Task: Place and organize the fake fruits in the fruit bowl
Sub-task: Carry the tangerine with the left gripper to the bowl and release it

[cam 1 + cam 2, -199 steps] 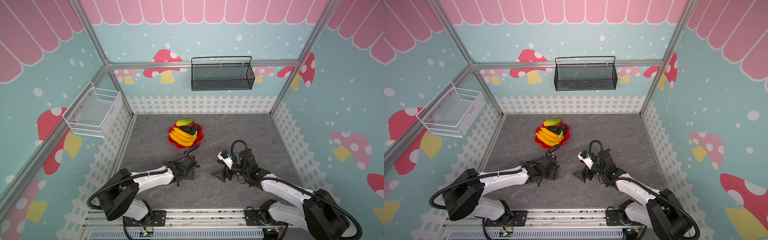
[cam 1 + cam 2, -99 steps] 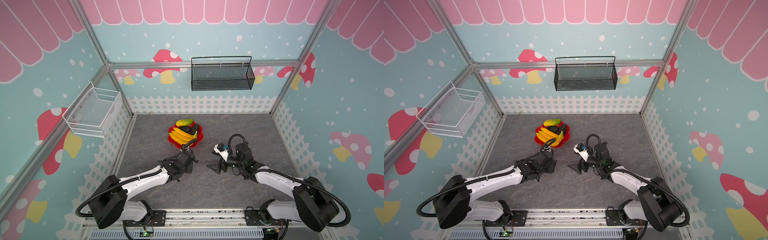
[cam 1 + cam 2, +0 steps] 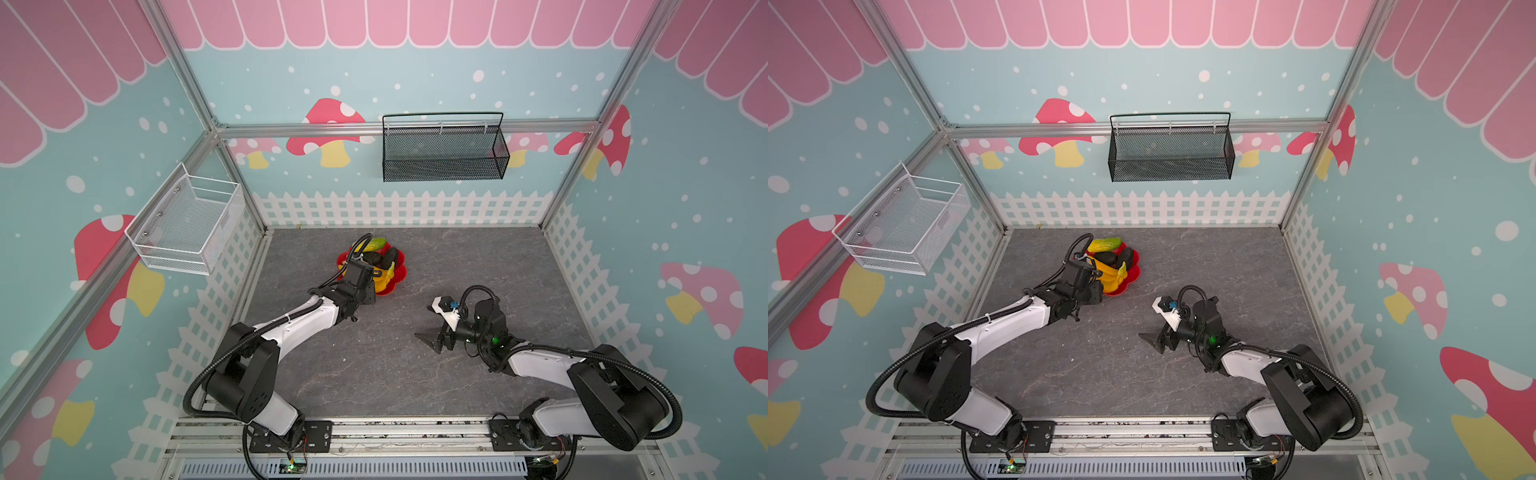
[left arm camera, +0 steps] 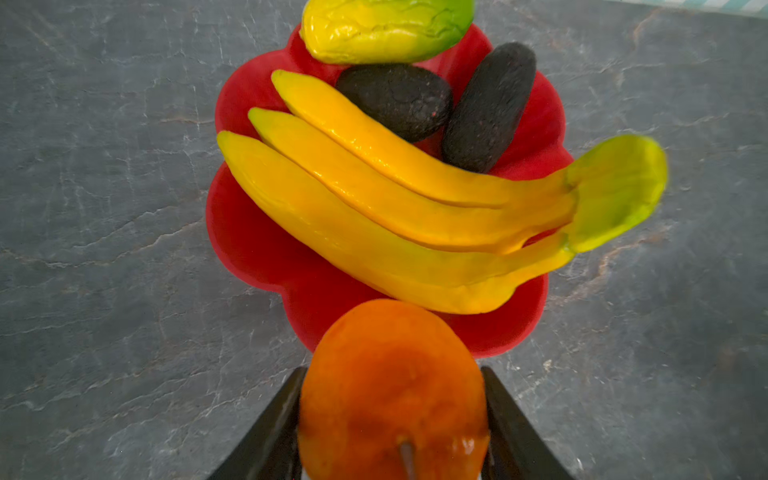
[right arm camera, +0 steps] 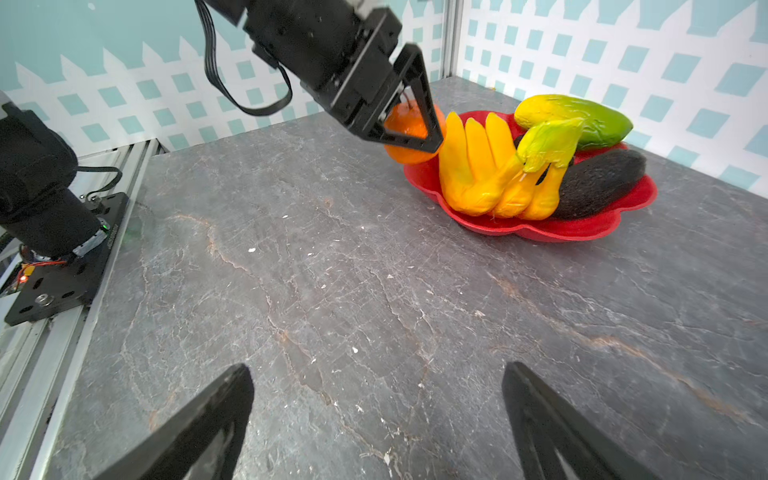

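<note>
Left end effector clamps the glossy round orange; right end effector stands spread wide.

No lettering, brand or number can be read, whether on the glossy red petal-shaped plastic bowl or elsewhere.

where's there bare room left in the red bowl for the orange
Widest bare red: the bowl lobes between the banana bunch and the held orange. Beyond the bananas it is crowded: two avocado pieces, then the yellow-green fruit.
</note>
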